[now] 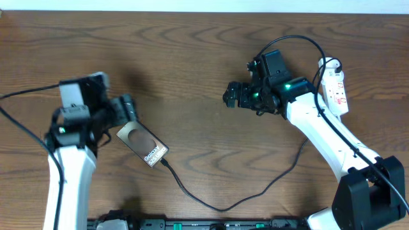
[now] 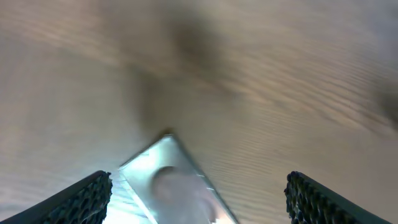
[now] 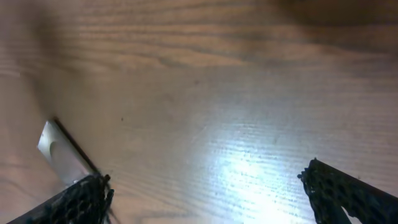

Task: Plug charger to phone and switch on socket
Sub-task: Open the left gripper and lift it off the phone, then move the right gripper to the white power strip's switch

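Looks like the charger (image 1: 211, 203) is plugged into the phone (image 1: 142, 145) beside the left hand (image 1: 130, 110) — so the socket (image 1: 335, 86) matters, sitting far right behind the right hand (image 1: 229, 94) — both hands spread apart, empty.

place: robot test bench, lab-type setup
surface: dark wood-grain table (image 1: 192, 57), fills almost the whole overhead view
rig: two white-and-black robot arms, left arm (image 1: 70, 169) at lower left, right arm (image 1: 319, 128) on the right, both bases at the bottom edge
mount: black rail (image 1: 192, 225) along bottom centre
power: white power strip (image 1: 335, 86) lying on the table, upper right
background: pale strip (image 1: 204, 5) along top edge, wall or floor, can't tell
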### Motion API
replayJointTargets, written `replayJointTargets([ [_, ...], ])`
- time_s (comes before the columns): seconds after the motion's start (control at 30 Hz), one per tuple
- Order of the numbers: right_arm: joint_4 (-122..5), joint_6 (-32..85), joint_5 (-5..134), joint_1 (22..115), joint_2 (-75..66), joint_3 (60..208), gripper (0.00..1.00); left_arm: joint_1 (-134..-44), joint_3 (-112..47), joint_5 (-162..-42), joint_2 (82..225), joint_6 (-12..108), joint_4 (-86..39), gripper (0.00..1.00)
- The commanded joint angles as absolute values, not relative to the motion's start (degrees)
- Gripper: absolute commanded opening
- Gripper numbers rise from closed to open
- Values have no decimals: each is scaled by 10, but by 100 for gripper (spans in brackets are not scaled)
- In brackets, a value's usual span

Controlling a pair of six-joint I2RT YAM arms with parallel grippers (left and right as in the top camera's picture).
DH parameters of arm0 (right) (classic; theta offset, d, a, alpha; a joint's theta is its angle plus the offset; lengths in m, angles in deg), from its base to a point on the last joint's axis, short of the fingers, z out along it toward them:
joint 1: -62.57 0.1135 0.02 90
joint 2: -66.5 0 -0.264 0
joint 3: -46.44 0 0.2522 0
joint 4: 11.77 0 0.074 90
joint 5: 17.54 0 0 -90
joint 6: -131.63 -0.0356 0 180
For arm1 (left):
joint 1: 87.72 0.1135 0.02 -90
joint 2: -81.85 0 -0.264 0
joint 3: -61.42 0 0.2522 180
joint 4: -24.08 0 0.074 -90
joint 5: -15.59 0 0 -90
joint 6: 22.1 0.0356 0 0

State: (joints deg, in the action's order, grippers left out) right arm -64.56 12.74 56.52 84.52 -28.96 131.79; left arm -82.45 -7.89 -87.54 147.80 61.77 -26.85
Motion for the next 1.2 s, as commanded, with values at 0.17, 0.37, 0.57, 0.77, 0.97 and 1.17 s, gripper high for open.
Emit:
replayJointTargets([
  [0.17,-693,202,465,800,-270,1352,99,-881,-82,-864,1428,634,-272,89],
  [0.37,-882,330,450,686,-270,1543,99,-881,-82,-863,1429,634,-272,89],
  [0.57,-938,366,550,527,-270,1650,99,-881,-82,-863,1429,633,-272,89],
  [0.77,-941,424,558,376,-301,1638,99,-881,-82,-863,1429,634,-272,89],
  [0.97,-931,517,529,338,-378,1613,99,-881,-82,-863,1429,634,-272,89],
  [1.17,-901,558,493,343,-493,1613,99,-881,-82,-863,1429,634,-272,89],
])
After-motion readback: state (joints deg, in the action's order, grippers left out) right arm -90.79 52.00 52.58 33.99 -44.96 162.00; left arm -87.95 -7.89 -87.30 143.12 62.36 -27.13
